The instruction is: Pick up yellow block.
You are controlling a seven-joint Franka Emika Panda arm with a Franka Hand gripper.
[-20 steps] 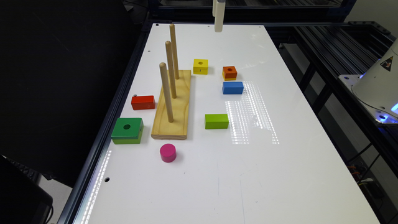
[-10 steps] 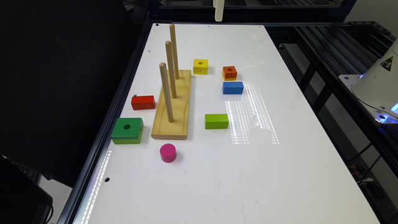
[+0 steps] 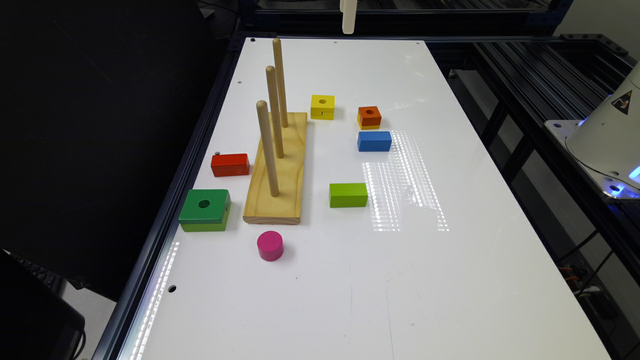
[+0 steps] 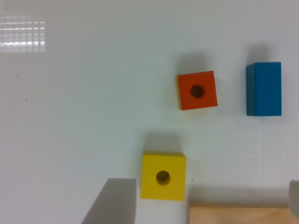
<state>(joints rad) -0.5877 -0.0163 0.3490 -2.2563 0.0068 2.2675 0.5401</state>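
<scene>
One yellow block point(image 3: 322, 106) on tabletop point(image 3: 450, 280), just beside pegboard base point(image 3: 278, 170), well below pincer point(image 3: 348, 20). Pincer spread wide, empty. Advise centring over block, descending straight, avoiding base and orange-topped cube point(image 4: 197, 90).

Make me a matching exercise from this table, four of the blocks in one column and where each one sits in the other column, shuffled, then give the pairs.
Things:
1. yellow block
2. blue block
3. pink cylinder
4. red block

Places, in the exterior view:
A. near the front end of the wooden peg board, by the dark green block
B. on the board's left side, close to the table edge
C. just in front of the orange-topped cube
D. beside the board's far end, on its right

Pairs: 1-D, 2-C, 3-A, 4-B
</scene>
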